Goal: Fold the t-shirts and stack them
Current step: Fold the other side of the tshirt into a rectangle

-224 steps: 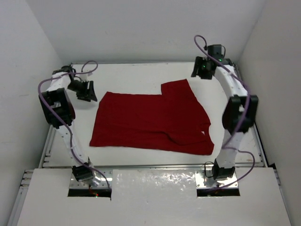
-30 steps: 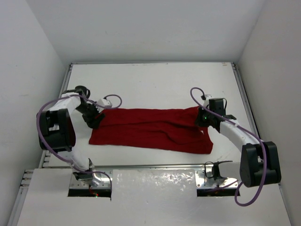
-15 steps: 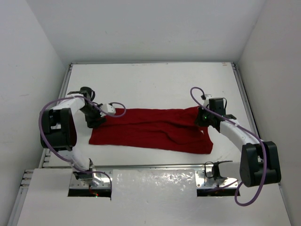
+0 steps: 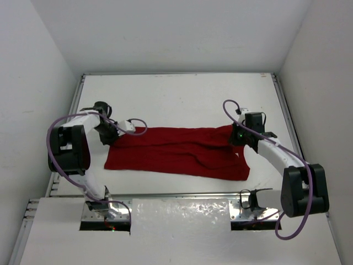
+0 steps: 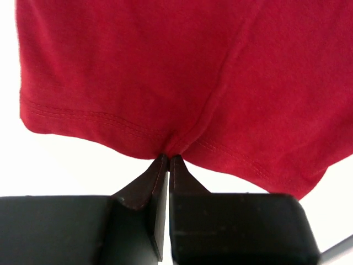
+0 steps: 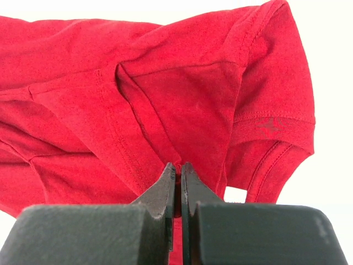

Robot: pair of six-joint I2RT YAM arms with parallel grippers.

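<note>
The dark red t-shirt (image 4: pixel 176 152) lies across the middle of the white table as a long band, its far half doubled over the near half. My left gripper (image 4: pixel 113 136) is at the shirt's left end. In the left wrist view this gripper (image 5: pixel 168 159) is shut on a pinch of the stitched hem of the t-shirt (image 5: pixel 165 72). My right gripper (image 4: pixel 238 138) is at the shirt's right end by the sleeve. In the right wrist view it (image 6: pixel 177 165) is shut on a fold of the t-shirt (image 6: pixel 182 94) below the sleeve seam.
The white table (image 4: pixel 176 94) is boxed in by white walls at the left, right and back. Metal rails (image 4: pixel 287 110) run along its sides. Purple cables (image 4: pixel 230 110) loop off both arms above the cloth.
The left gripper, open a second ago, has slid onto the shirt's left hem and shut on it. The right gripper has stayed shut on the cloth at the right end.
</note>
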